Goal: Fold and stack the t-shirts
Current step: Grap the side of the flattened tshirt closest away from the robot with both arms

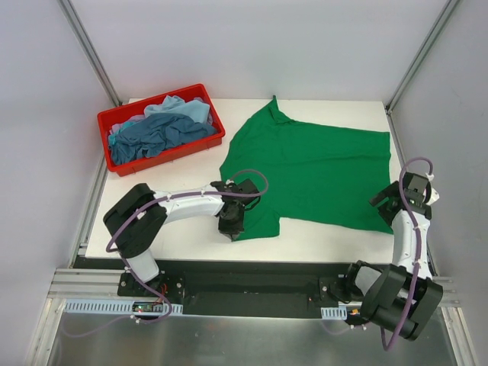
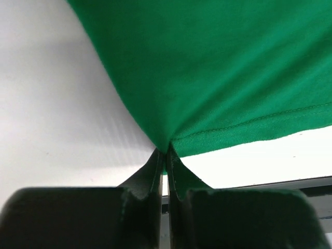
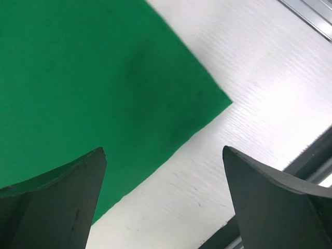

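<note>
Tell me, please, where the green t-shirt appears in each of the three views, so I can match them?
Top external: green t-shirt spread flat, centre-right of the white table.
Left wrist: fills the upper frame, hem corner pinched in the left gripper.
Right wrist: upper left, one corner lying ahead of the open right gripper.
Shared landmark: the white table under it.

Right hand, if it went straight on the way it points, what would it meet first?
Probably the green t-shirt near its corner, or the bare table right beside it; depth is unclear.
</note>
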You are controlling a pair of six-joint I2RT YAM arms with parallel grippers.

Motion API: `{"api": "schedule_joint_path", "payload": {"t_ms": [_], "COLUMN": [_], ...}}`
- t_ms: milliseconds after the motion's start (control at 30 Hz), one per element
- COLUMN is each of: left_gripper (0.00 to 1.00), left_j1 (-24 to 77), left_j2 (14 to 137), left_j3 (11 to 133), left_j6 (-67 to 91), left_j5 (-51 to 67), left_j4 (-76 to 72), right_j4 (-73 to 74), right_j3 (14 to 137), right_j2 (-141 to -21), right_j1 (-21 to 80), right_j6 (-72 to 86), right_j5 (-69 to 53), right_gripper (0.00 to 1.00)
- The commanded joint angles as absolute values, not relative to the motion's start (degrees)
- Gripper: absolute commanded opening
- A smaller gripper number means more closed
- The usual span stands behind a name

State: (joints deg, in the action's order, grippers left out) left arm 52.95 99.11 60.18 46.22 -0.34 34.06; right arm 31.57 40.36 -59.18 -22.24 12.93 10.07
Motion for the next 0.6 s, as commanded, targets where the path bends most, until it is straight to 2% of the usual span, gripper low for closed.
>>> {"api": "schedule_joint_path", "payload": {"t_ms": [0,167,300,433,567], "left_gripper": [0.00,0.00,0.00,0.00,0.00], "left_j1": [53.6,53.7,53.6,53.7,53.6], "left_j2": [94.1,94.1,93.6,93.3,92.5], "left_j3": [56.3,56.1,56.7,57.3,57.4], "left_j6": [42.7,41.2,40.8,40.6,40.5], "left_j5": [-0.2,4.0,4.9,5.4,4.8], "left_j4": [35.7,34.4,33.1,32.9,32.8], "right_j4": [33.5,32.3,32.3,30.8,28.1], "right_j3": [38.0,35.2,34.1,31.9,30.9], "right_j2": [-57.2,-58.5,-59.9,-59.9,-62.4], "right_j1": [-27.1,-31.2,-32.0,-32.7,-33.2], "right_j6": [16.2,17.3,17.0,17.8,19.0], "right_j5": [11.3,8.0,7.6,7.5,6.4], "right_gripper": [0.96,0.99,0.90,0.86,0.70]}}
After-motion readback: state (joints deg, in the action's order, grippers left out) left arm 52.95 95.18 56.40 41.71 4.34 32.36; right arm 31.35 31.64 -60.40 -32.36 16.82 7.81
